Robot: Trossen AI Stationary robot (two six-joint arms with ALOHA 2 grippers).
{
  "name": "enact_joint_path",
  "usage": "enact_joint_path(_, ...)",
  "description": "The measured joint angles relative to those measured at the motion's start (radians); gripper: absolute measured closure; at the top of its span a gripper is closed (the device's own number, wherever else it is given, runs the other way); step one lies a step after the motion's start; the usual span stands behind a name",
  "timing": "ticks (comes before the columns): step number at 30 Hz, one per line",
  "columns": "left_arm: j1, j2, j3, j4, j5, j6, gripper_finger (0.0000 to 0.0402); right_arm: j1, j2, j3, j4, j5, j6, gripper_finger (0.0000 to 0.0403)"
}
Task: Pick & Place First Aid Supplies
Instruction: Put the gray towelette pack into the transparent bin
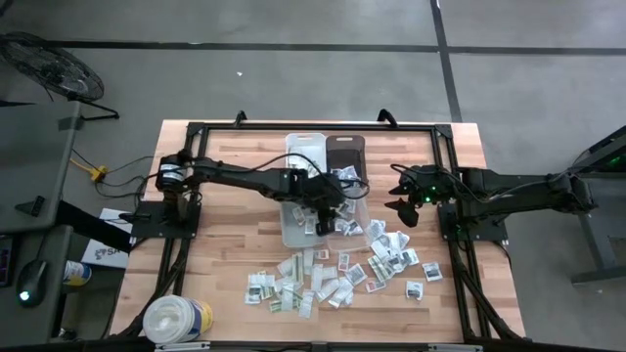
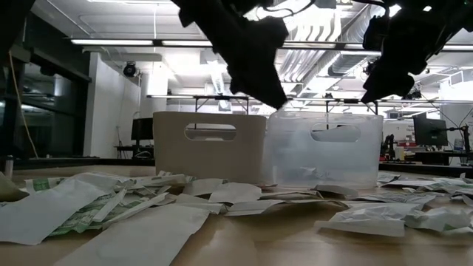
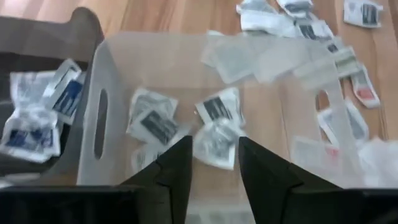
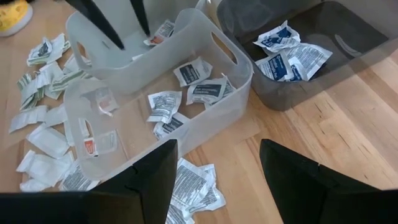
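Left gripper [image 3: 208, 165] hangs released over the clear rectangular plastic bin [image 3: 99, 74], a white printed paper packet [image 3: 214, 140] directly beneath, evidently dropped for sorting. Right gripper [image 4: 217, 171] waits open nearby.

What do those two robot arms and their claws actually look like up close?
Both arms are dark, slim and jointed, reaching in from black frames at the table's sides. The left claw ends in two flat, black, wedge-shaped fingers. The right claw has the same black pair. A small green light glows near the right arm's wrist, and cables trail from the left arm's base.
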Motion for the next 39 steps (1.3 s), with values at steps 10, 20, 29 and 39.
enact_joint_path(10, -0.146, -0.140, 0.000, -0.346, -0.103, 0.019, 0.0293, 0.000, 0.000, 0.000, -0.003, -0.018, 0.000, 0.0181)
enact_joint_path(20, -0.415, -0.148, -0.030, -0.557, -0.168, -0.250, 0.0296, 0.000, 0.000, 0.000, -0.010, -0.020, -0.006, 0.0181)
enact_joint_path(29, -0.650, -0.148, -0.099, -0.556, -0.179, -0.716, 0.0296, 0.000, 0.000, 0.000, -0.010, -0.022, -0.010, 0.0181)
enact_joint_path(39, -0.842, -0.148, -0.153, -0.561, -0.183, -1.321, 0.0231, 0.000, 0.000, 0.000, -0.009, -0.017, 0.060, 0.0181)
